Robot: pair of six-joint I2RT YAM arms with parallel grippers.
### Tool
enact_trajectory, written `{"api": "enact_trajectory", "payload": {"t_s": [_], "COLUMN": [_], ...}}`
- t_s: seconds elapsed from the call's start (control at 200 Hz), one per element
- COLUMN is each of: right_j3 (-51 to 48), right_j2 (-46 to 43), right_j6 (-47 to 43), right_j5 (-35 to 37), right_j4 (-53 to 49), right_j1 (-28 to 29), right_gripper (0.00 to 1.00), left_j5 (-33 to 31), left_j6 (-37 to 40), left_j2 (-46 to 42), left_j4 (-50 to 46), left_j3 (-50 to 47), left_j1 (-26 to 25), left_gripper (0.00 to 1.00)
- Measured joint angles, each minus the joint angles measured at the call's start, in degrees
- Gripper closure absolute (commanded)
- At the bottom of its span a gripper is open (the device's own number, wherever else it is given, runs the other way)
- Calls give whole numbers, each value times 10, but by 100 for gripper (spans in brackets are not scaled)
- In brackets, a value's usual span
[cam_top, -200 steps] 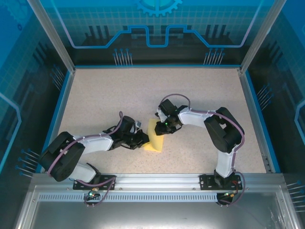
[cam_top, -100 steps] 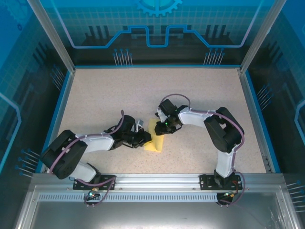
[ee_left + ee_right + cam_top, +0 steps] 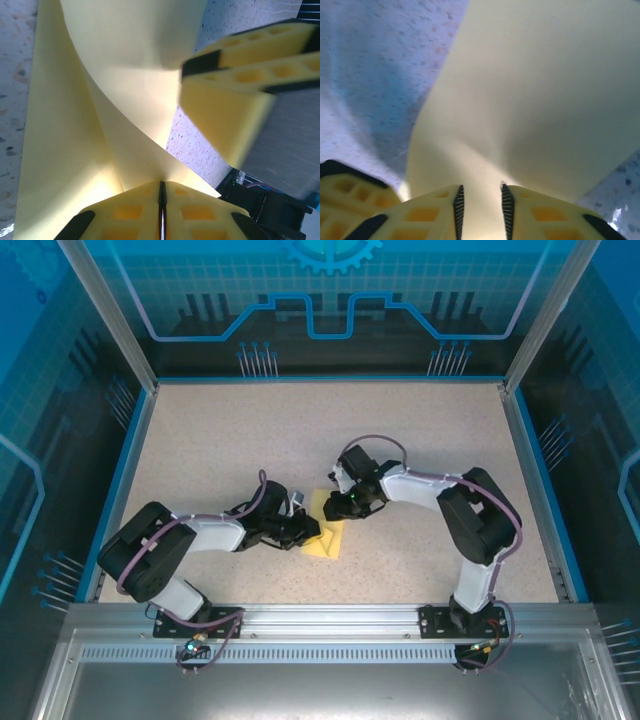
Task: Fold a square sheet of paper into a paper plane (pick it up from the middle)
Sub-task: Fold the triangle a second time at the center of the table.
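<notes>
Sheet [image 3: 328, 544] pinched by left hand [image 3: 312, 531], moved inward; right hand [image 3: 338, 508] loosened.

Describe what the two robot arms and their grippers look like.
Left arm and right arm: white shells, black joints, purple cables looping alongside. A green light glows at the right wrist. Fingers are yellow blocks with pockets and black ribbed pads.

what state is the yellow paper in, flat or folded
Partly folded: the yellow sheet has a flap curving up off its flat layer, and the shut left gripper pinches it where the layers meet.
</notes>
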Motion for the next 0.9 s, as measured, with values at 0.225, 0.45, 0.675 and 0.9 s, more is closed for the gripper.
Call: {"api": "enact_trajectory", "payload": {"t_s": [0.225, 0.45, 0.675, 0.9], "right_j3": [-65, -104, -104, -103], "right_j2": [-91, -96, -72, -44], "right_j6": [-2, -19, -29, -36], "right_j5": [-42, -127, -148, -149], "right_j4": [31, 43, 49, 49], "right_j1": [-27, -26, -15, -12], "right_gripper": [54, 56, 61, 69], "left_j5": [0, 0, 0, 0], "left_j6": [0, 0, 0, 0], "left_j2": [6, 8, 9, 9], "left_j4": [0, 0, 0, 0], "left_j3": [1, 3, 3, 3], "left_j1": [0, 0, 0, 0], "left_gripper": [91, 93, 93, 93]}}
